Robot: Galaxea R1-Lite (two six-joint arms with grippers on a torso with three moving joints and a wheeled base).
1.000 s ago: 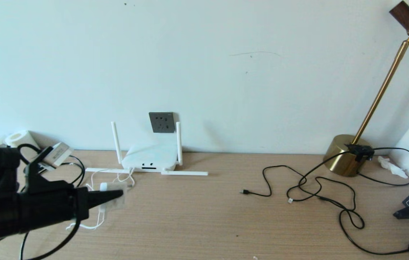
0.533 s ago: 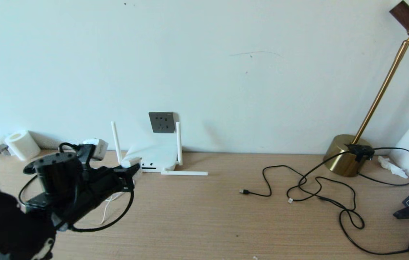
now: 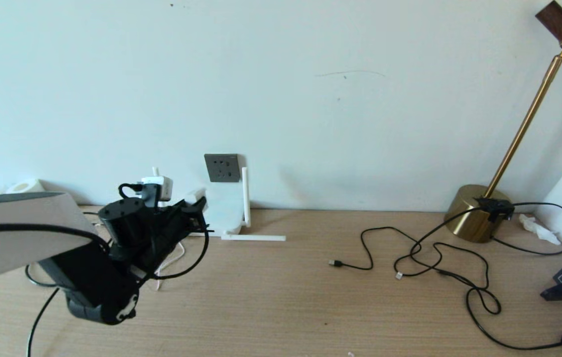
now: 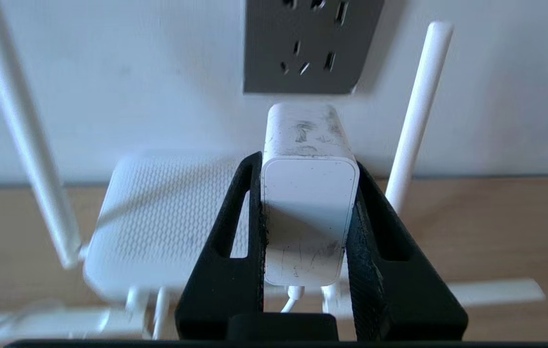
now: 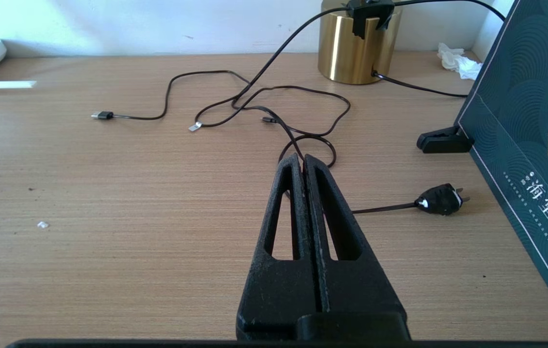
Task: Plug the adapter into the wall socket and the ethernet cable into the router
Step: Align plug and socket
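Observation:
My left gripper (image 4: pixel 306 163) is shut on the white adapter (image 4: pixel 308 193), whose thin white cord hangs below. It holds the adapter in the air over the white router (image 4: pixel 157 217), just below the dark grey wall socket (image 4: pixel 310 46) and apart from it. In the head view the left gripper (image 3: pixel 196 207) is in front of the router (image 3: pixel 226 210), low and left of the wall socket (image 3: pixel 221 167). The ethernet cable's clip connector (image 3: pixel 399 275) lies on the desk at centre right. My right gripper (image 5: pixel 304 159) hovers shut and empty over the desk, the connector (image 5: pixel 195 126) ahead of it.
A brass lamp base (image 3: pixel 474 213) stands at the back right with thin black cords looping from it, one ending in a black plug (image 5: pixel 440 199). A dark green box (image 5: pixel 520 121) stands at the right edge. Paper rolls (image 3: pixel 23 186) sit at the back left.
My left gripper has carried the adapter right and toward the wall, up to the router below the socket. The right side is unchanged.

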